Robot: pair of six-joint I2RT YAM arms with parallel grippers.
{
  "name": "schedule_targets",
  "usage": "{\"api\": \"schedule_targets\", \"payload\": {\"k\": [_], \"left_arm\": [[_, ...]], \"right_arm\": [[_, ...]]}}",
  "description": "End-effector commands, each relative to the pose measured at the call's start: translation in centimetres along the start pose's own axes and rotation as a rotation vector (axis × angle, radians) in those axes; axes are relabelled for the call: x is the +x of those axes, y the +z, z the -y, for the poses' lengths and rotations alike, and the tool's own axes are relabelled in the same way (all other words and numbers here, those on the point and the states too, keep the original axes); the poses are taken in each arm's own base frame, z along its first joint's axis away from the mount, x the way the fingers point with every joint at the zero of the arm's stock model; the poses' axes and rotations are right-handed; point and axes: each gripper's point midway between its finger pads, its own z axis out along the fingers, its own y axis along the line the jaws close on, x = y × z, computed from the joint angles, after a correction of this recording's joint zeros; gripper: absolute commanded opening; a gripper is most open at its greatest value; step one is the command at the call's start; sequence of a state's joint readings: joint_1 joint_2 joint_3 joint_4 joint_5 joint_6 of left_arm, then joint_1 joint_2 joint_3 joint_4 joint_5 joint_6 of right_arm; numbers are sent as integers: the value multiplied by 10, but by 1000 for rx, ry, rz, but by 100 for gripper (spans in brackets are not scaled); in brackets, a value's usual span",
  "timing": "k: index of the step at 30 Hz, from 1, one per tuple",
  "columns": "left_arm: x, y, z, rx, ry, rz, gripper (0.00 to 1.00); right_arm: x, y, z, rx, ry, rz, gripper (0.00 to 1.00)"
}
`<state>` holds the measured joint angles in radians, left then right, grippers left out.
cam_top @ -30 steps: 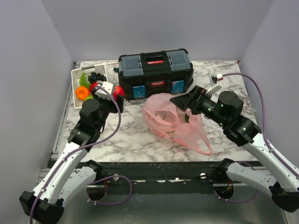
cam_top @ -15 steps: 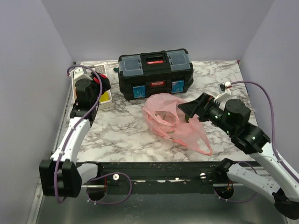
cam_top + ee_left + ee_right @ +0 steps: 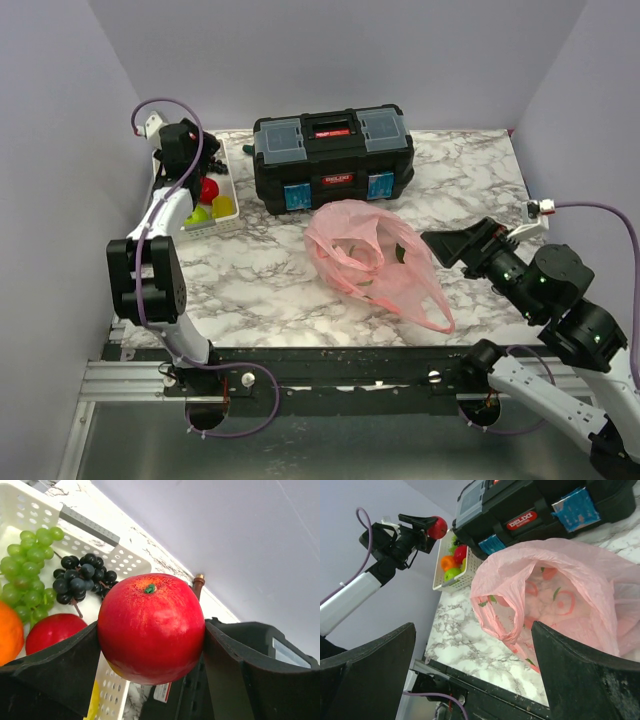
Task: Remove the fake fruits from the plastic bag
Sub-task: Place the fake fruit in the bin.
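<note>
Far-left corner of the grey-veined white marble tabletop [image 3: 270, 290]: a white slotted plastic basket [image 3: 225, 222] is sitting close by the pale lavender side wall [image 3: 60, 150]. The black plastic toolbox with grey lid trays [image 3: 332, 160] is standing just beside it to the right, so the lane between them is running narrow. Bare marble is showing broadly between basket and bag, along the near edge, and out to the right of the bag. Left gripper [image 3: 150, 655] is hanging high over the basket's far end, jaws clamping a glossy red plastic apple [image 3: 151, 628] by its sides, stem end facing the wrist camera; the apple is riding above the basket rim, not touching it. Lying below it in the basket are a dark purple plastic grape bunch [image 3: 82, 577], a light green plastic grape bunch [image 3: 25, 575], a round orange plastic fruit [image 3: 9, 632] and a second red plastic fruit [image 3: 52, 632]. Thin translucent pink plastic bag [image 3: 370, 260] is lying crumpled mid-table, just in front of the toolbox, mouth gaping toward the right wrist camera; whether anything is lying inside I cannot tell. Right gripper [image 3: 440, 243] is hovering just off the bag's right side, jaws spread wide and holding nothing. Against a second ago: left arm has been swinging from mid-left of the table out to the corner; right arm has been drawing back rightward off the bag; bag is keeping its place.
</note>
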<state>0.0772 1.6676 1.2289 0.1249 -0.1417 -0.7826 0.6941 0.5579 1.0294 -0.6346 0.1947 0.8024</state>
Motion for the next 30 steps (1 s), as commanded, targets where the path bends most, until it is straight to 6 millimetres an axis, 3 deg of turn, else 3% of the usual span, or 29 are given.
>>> {"api": "schedule_targets", "payload": {"k": [1, 4, 10, 14, 17, 25, 30], "left_arm": [[12, 22, -7, -32, -26, -87, 49], [17, 27, -16, -57, -84, -103, 59], [23, 32, -40, -148, -179, -133, 67], [27, 32, -49, -171, -256, -170, 89], [21, 31, -50, -183, -247, -164, 96], [0, 3, -22, -101, -250, -162, 98], [-12, -45, 28, 92, -252, -199, 98]], "right_arm": [[-11, -15, 16, 76, 13, 55, 100], [-14, -19, 15, 71, 24, 69, 100], [-18, -23, 15, 72, 29, 80, 100], [-19, -25, 15, 76, 32, 84, 100], [-18, -25, 17, 79, 35, 83, 100], [-16, -21, 19, 91, 26, 80, 100], [-28, -22, 23, 139, -18, 110, 100]]}}
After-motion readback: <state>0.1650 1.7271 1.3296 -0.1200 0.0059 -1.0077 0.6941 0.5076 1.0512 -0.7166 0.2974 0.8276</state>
